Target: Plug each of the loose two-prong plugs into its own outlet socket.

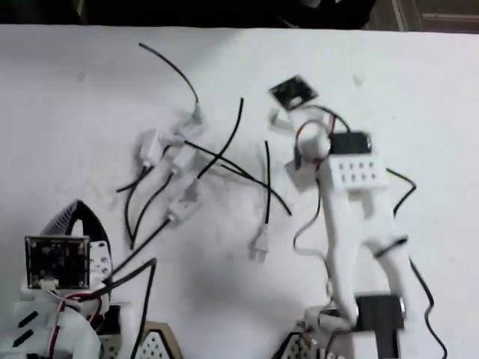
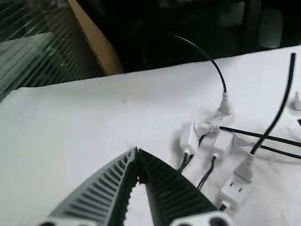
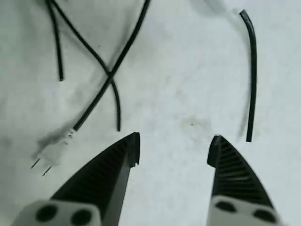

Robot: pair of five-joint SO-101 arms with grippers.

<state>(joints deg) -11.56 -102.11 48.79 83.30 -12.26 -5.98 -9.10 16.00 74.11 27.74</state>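
Right gripper [image 3: 175, 141]: my jaws stood apart, empty, above the table [image 3: 188, 94].
Left gripper [image 2: 137, 151]: my jaws were together, holding nothing.
Loose plug [image 3: 51, 153]: lay flat near my right gripper, prongs bare.
Outlet sockets [image 2: 233, 188]: clustered nearer my left gripper.
Grip advice: I judged it best to pinch the plug body and leave the prongs free.

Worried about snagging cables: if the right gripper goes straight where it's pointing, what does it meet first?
Probably bare table: the right gripper, jaws open, points at white surface. The loose two-prong plug and short black cable lie off to either side; depth is unclear.
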